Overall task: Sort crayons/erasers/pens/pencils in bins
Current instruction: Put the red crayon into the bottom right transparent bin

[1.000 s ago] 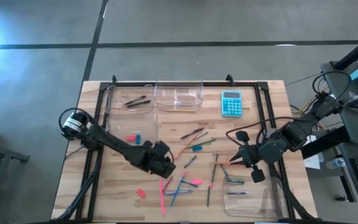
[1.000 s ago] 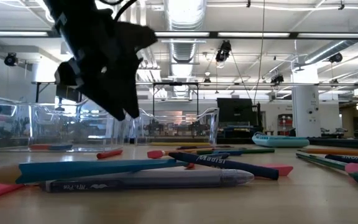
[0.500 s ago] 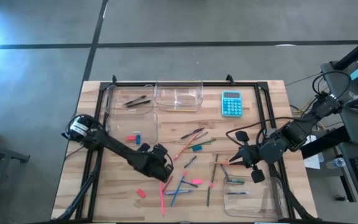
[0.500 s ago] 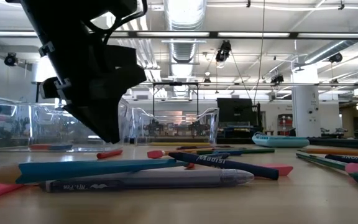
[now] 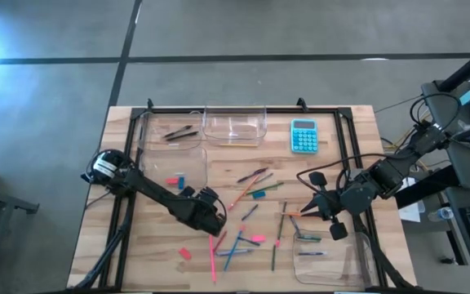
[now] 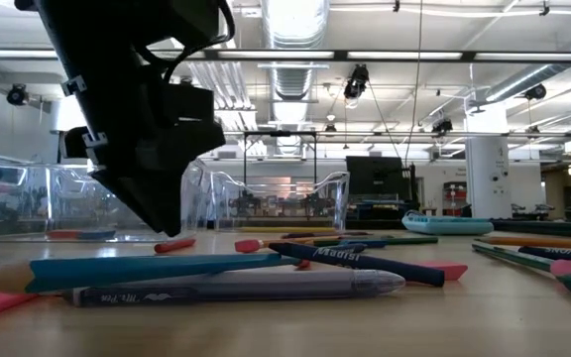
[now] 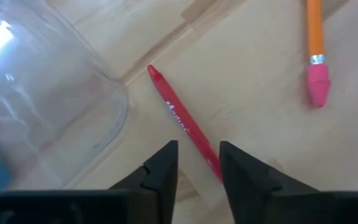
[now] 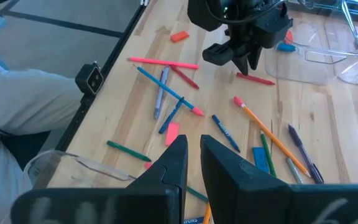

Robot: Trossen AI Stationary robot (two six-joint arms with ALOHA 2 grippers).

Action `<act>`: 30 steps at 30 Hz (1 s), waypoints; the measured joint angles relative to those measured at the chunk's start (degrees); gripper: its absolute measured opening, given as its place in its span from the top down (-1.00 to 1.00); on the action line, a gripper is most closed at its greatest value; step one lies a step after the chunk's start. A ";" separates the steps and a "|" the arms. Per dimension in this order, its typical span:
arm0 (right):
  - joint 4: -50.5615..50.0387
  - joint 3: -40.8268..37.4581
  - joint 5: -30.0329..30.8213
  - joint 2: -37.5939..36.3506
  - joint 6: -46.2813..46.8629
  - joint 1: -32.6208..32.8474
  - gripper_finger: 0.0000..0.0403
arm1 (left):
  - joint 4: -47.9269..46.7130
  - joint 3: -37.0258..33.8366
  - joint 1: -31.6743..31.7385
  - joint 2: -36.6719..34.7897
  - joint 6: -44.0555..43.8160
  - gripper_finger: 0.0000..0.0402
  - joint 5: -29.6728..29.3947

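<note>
The table (image 5: 121, 245) is strewn with sticks. Four bins are set around it: two (image 5: 172, 131) at 12 o'clock, one at 9, one (image 5: 326, 265) at 5. Erasers (image 5: 175, 180) lie at 9 o'clock (pink and blue). The left gripper (image 7: 197, 163) is poised part-open over a red crayon (image 7: 184, 125), gripping nothing. The right gripper (image 8: 193, 155) is nearly closed, empty, at 4.

Two bins (image 5: 174, 131) (image 5: 235, 125) stand side by side along the table's (image 5: 357, 163) far edge, with the calculator (image 5: 303, 135) to their right. A third bin (image 5: 174, 167), before the far-left one, holds two erasers (image 5: 175, 180). A fourth bin (image 5: 326, 260) sits at the near right corner. Loose pencils and pens (image 5: 247, 214) lie scattered mid-table; one eraser (image 5: 184, 254) lies near the front edge.
</note>
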 joint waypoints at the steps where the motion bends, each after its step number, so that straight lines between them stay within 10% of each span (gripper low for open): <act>1: 0.00 0.00 0.00 0.00 0.00 0.00 0.81 | 0.26 -0.25 0.12 0.02 -0.01 0.43 0.00; 10: 0.02 0.00 -0.01 0.00 0.00 -0.01 0.81 | 4.79 -2.69 1.82 -0.09 0.24 0.17 0.49; 30: 0.01 -0.02 -0.02 0.00 0.00 -0.02 0.81 | 4.77 0.67 0.90 -0.61 3.28 0.24 -1.12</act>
